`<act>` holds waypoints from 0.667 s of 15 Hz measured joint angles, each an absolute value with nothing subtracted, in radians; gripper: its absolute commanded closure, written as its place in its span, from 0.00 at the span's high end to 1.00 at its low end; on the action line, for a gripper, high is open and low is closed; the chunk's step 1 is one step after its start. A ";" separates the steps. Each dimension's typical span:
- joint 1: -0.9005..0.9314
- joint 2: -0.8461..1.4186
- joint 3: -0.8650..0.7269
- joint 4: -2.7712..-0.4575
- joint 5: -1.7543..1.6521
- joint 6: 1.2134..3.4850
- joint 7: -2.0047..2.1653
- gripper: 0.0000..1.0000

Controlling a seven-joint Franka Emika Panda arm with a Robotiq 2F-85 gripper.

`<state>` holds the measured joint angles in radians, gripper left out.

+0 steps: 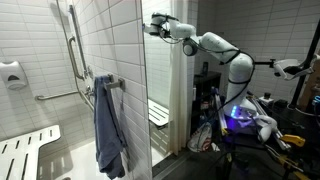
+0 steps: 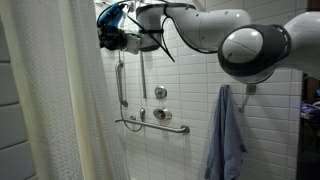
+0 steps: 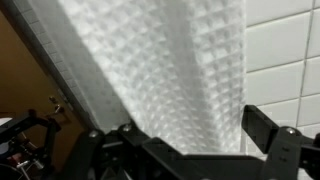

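Note:
A white waffle-textured shower curtain (image 3: pixel 170 60) fills the wrist view and hangs near the middle in one exterior view and at the left in the other. My gripper (image 3: pixel 180 128) is raised high at the curtain's side edge (image 2: pixel 108 38) (image 1: pixel 155 25). Its two black fingers stand wide apart with the curtain fabric between them. They are open around the cloth, not pinching it.
A blue towel (image 1: pixel 108 125) (image 2: pixel 228 135) hangs on the tiled wall. Metal grab bars (image 2: pixel 122 75) (image 1: pixel 75 50) and shower valves (image 2: pixel 160 93) are on the wall. A white slatted bench (image 1: pixel 25 150) is low down. Cluttered equipment (image 1: pixel 250 115) stands beside the robot base.

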<state>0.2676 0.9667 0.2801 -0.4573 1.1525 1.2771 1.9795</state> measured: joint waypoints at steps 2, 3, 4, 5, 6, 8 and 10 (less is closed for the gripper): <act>0.270 0.967 0.280 -0.458 1.140 1.277 1.978 0.53; 0.270 0.967 0.280 -0.458 1.131 1.277 1.977 0.45; 0.270 0.967 0.280 -0.458 1.121 1.277 1.974 0.36; 0.271 0.967 0.280 -0.458 1.113 1.276 1.972 0.29; 0.271 0.967 0.280 -0.458 1.106 1.275 1.969 0.20; 0.271 0.967 0.280 -0.458 1.095 1.275 1.967 0.05; 0.271 0.967 0.281 -0.458 1.085 1.272 1.964 0.00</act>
<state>0.2712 0.9670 0.2808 -0.4579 1.0854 1.2724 1.9639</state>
